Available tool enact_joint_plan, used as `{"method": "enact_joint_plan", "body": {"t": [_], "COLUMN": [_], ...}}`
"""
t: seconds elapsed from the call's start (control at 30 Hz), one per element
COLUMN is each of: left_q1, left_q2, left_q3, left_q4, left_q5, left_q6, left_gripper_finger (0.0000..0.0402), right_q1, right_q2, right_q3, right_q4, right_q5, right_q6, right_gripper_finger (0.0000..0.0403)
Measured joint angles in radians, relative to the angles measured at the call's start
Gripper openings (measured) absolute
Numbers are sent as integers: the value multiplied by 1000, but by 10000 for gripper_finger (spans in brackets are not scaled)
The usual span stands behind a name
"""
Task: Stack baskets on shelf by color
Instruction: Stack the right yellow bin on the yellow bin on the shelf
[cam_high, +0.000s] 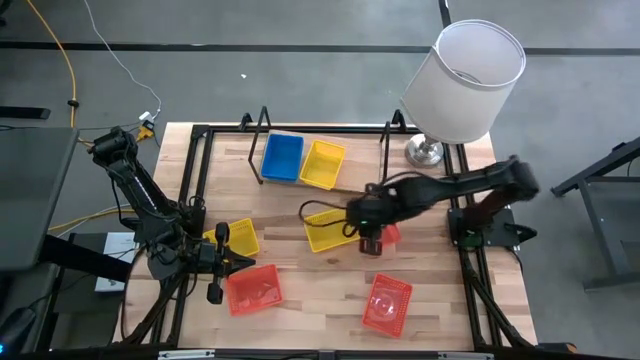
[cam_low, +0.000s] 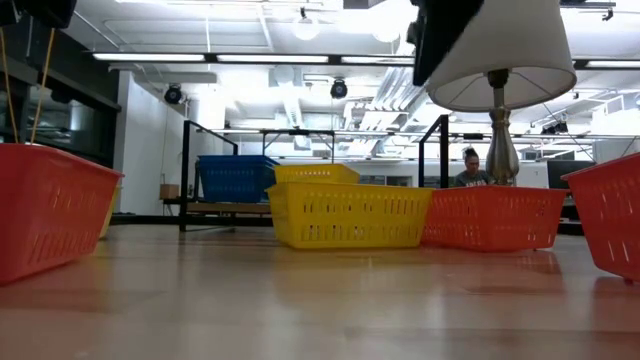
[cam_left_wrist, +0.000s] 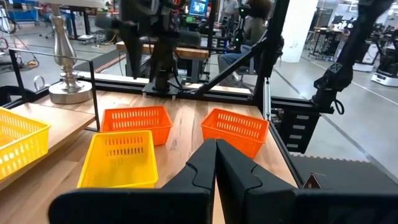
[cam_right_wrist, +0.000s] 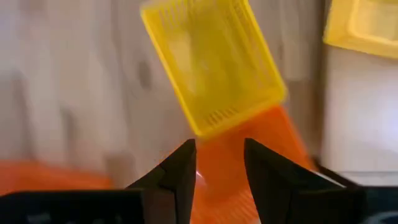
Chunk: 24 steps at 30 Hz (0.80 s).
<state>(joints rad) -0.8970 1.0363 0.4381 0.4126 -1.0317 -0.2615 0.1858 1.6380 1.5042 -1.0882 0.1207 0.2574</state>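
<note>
On the shelf (cam_high: 300, 135) at the table's far side sit a blue basket (cam_high: 282, 157) and a yellow basket (cam_high: 322, 164). A yellow basket (cam_high: 330, 230) lies mid-table, and another yellow one (cam_high: 240, 238) lies by the left arm. Three orange baskets rest on the tabletop: one (cam_high: 253, 290) at near left, one (cam_high: 387, 305) at near right, one (cam_high: 391, 234) under my right gripper. My right gripper (cam_right_wrist: 219, 155) hangs open above that orange basket (cam_right_wrist: 249, 149), clear of it. My left gripper (cam_left_wrist: 216, 168) is shut, low at the table's left, touching nothing.
A lamp with a white shade (cam_high: 465, 80) stands on a metal base (cam_high: 425, 152) at the far right corner, beside the shelf's right end loop. Black frame rails (cam_high: 190, 180) run along the table's edges. Bare wood shows between the near baskets (cam_high: 320, 300). A person (cam_low: 470, 170) sits beyond the table.
</note>
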Motion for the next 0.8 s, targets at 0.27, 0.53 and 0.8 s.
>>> {"method": "enact_joint_plan", "body": {"t": [0.27,0.53,0.8], "left_q1": [0,0,30], "left_q2": [0,0,0], "left_q3": [0,0,0], "left_q4": [3,5,3], "left_q5": [-20,-27,-28], "left_q6": [-1,-7,-8], "left_gripper_finger": [0,0,0], "right_q1": [20,111,93], "right_q2": [-178,-37,123], "right_q3": [-397,-394,-195], "right_q4": [610,610,614], "right_q5": [-15,39,202], "right_q6": [483,584,320], "right_gripper_finger": [123,118,15]}}
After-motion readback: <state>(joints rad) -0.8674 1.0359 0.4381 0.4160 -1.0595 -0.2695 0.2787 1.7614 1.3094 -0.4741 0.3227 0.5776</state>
